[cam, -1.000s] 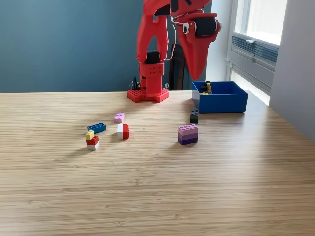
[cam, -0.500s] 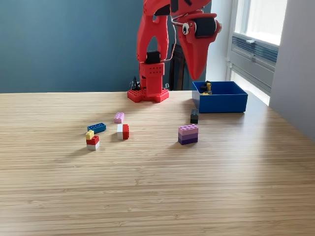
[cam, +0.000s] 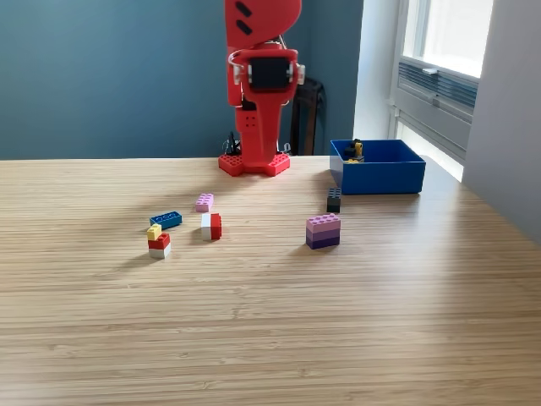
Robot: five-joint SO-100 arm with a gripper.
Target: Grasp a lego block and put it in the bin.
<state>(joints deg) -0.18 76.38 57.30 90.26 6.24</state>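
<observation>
Several lego blocks lie on the wooden table [cam: 270,321]: a flat blue one [cam: 166,219], a pink one [cam: 204,202], a white-and-red one [cam: 210,226], a yellow, red and white stack [cam: 158,241], a purple stack [cam: 323,230] and a black one [cam: 334,200]. The blue bin [cam: 378,167] stands at the back on the exterior view's right, with black and yellow pieces [cam: 353,150] inside. My red gripper [cam: 258,156] hangs point-down in front of the arm's base, facing the camera. It is well behind the blocks and left of the bin. Its jaws blend into the red base.
The arm's red base [cam: 254,163] sits at the table's back middle. A window and a white wall close off the exterior view's right side. The blocks cluster in the middle band of the table.
The arm has swung from beside the bin toward the exterior view's left and now faces the camera. No block has moved.
</observation>
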